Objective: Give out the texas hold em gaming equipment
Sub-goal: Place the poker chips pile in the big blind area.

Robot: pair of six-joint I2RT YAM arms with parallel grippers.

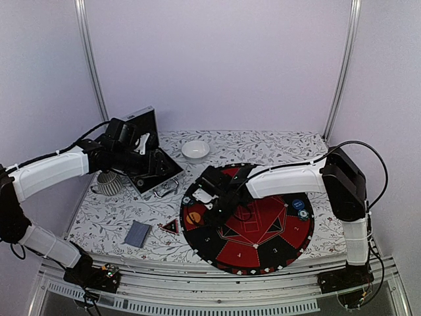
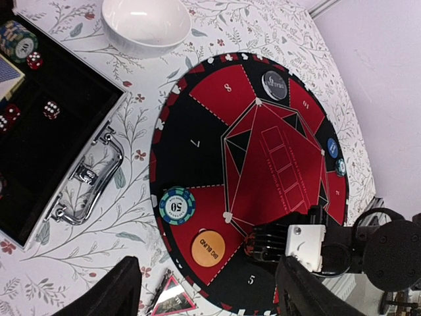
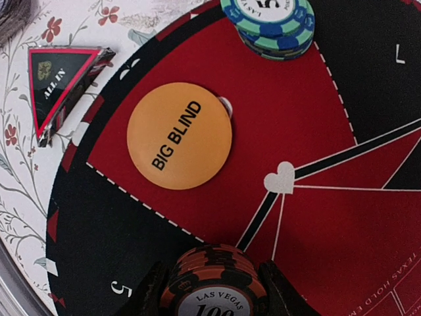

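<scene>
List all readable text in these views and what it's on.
"BIG BLIND": orange disc
"ALL IN": triangular marker
"LAS VEGAS", cut-off "100": chip stack in the right gripper jaws
"50": green-striped chip
"5", "7", "8": mat
Too blurred: dark disc, blue disc, chips in the case

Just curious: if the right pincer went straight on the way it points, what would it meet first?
Probably the mat's black wedge marked 5, near the orange disc. The chip stack in the right pincer would touch first. Depth is unclear.
</scene>
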